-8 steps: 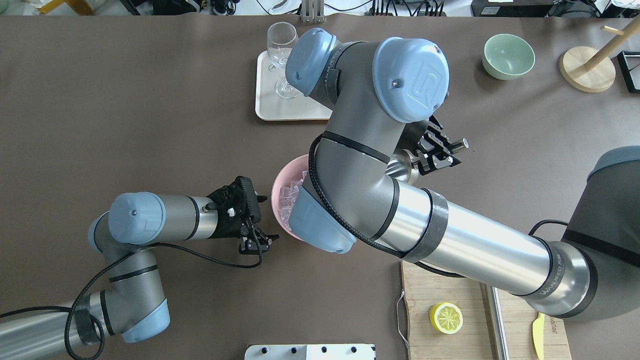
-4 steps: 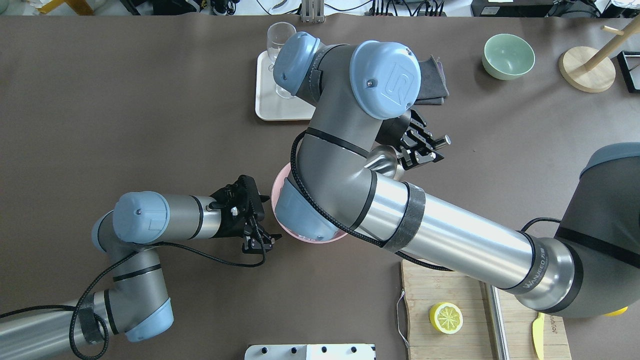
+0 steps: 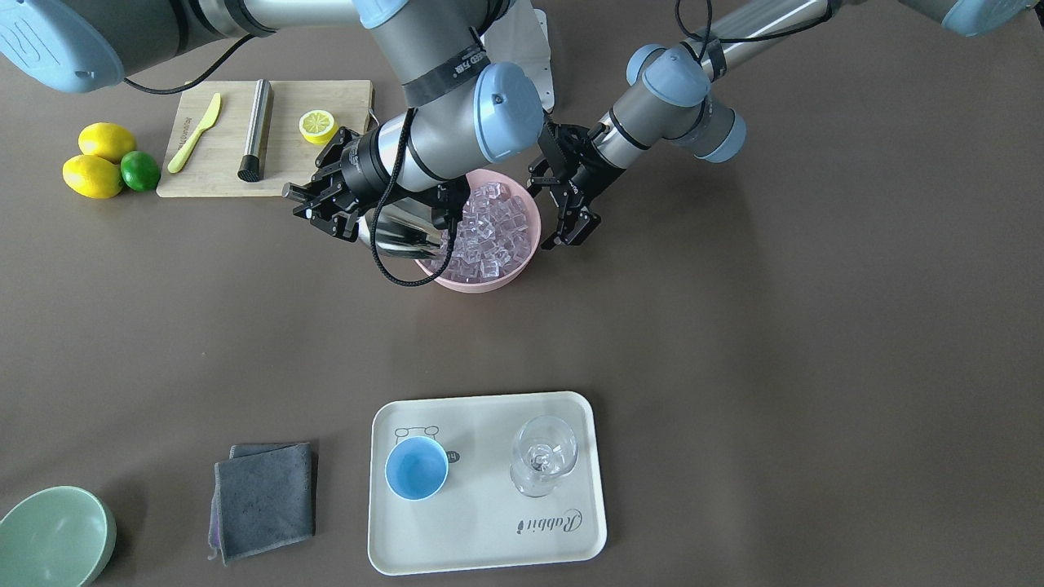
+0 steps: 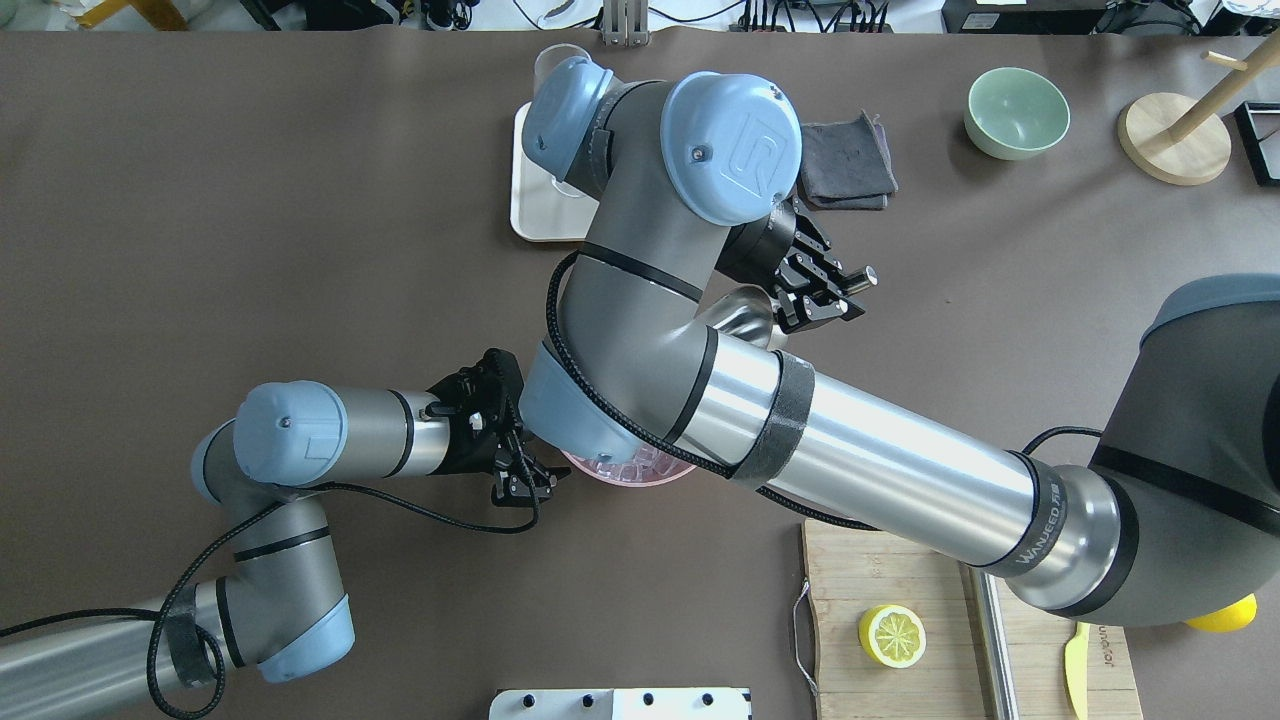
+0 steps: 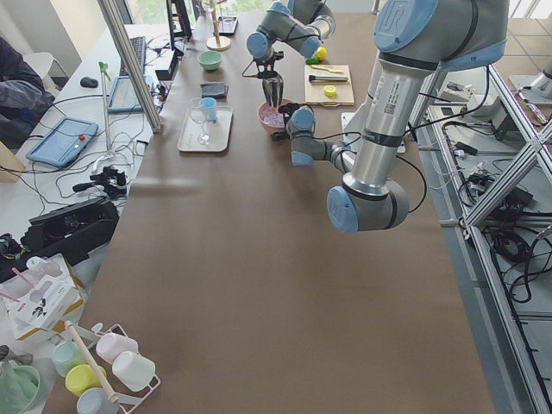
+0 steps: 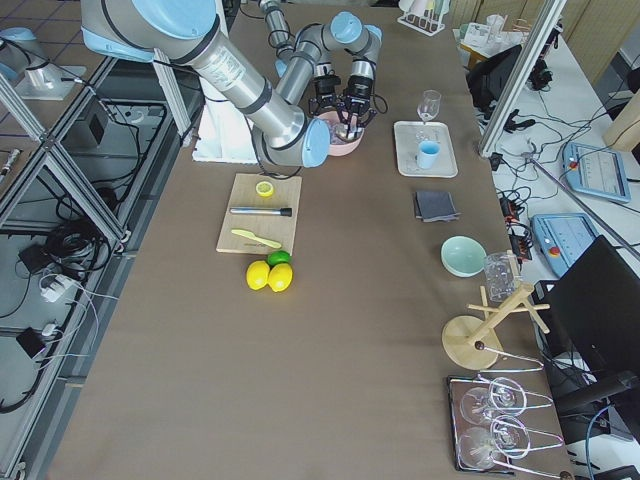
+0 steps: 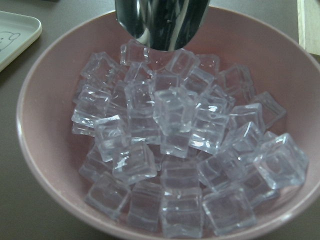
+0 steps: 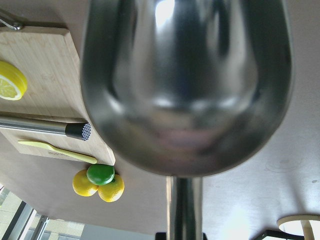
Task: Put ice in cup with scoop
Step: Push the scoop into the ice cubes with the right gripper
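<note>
The ice [image 3: 489, 228] fills a pink bowl [image 3: 530, 214]; the left wrist view shows the cubes [image 7: 175, 140] close up. My right gripper [image 3: 320, 201] is shut on the handle of the steel scoop [image 3: 400, 232]. Its trough tips into the bowl's rim, and its lip [image 7: 160, 22] is just at the far cubes. The trough looks empty in the right wrist view [image 8: 185, 85]. My left gripper [image 3: 564, 214] is open beside the bowl's other rim. The light-blue cup [image 3: 417, 467] stands empty on a white tray [image 3: 489, 538]. In the overhead view my right arm hides the cup.
A stemmed glass [image 3: 542, 456] stands next to the cup on the tray. A grey cloth [image 3: 265, 497] and a green bowl [image 3: 53, 534] lie beyond. A cutting board [image 3: 212, 175] holds a steel cylinder [image 3: 255, 126] and a lemon half [image 3: 316, 125].
My right arm has swung toward the pink bowl with the scoop and now covers most of the bowl from above. My left gripper has stayed beside the bowl.
</note>
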Controlling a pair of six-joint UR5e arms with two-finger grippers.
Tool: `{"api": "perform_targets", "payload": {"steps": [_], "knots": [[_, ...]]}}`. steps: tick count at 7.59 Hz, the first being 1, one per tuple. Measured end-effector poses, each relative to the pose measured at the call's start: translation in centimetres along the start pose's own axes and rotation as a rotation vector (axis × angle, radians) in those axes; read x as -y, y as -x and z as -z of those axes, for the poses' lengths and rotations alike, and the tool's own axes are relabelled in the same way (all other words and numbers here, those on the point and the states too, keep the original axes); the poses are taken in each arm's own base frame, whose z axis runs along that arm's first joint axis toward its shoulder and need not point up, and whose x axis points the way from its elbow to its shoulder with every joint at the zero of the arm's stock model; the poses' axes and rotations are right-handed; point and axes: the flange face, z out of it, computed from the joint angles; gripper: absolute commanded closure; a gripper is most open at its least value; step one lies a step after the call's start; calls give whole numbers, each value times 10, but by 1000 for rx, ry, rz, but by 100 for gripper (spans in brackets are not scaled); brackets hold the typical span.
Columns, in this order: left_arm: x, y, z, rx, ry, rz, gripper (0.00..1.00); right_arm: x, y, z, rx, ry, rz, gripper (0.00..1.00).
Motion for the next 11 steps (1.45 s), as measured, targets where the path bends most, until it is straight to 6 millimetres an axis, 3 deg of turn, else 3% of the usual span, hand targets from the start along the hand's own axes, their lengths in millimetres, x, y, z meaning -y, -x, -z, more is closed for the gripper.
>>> {"api": "perform_targets", "payload": {"steps": [7, 9, 11], "knots": [[6, -1, -1, -3, -8, -1, 2, 45, 16, -6, 24, 36, -18, 100], [7, -1, -1, -3, -8, -2, 2, 42, 22, -14, 1, -20, -45, 100], [6, -1, -2, -3, -6, -1, 2, 31, 33, -39, -19, -105, -99, 100]]}}
